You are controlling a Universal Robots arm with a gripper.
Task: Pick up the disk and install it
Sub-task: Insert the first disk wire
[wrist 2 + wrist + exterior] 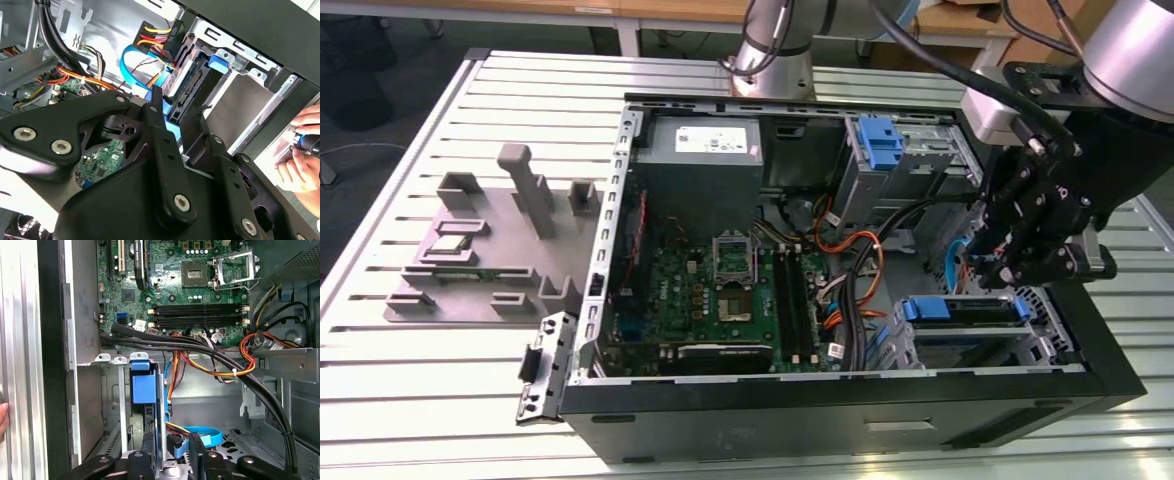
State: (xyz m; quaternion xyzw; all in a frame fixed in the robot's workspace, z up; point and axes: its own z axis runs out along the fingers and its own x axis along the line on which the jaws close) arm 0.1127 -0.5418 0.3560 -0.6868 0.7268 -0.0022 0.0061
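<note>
Exterior view shows a slatted worktop [440, 380] under the open computer case [854, 400]. Next comes the black gripper [1025, 262], hanging over the drive bay; its jaws are part open. The blue-framed disk [963, 310] sits in that bay.

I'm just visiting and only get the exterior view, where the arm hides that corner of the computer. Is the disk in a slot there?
Observer: It looks so. In the first wrist view the disk stands upright in the metal bay, with the gripper close by it.
Visitor: Is it wired up?
Observer: Seemingly not. In the second wrist view its connector edge looks bare, and a blue cable loops beside it.
Visitor: Is anyone nearby?
Observer: Yes. In the second wrist view a person's hands are out past the outer wall of the case.
</note>
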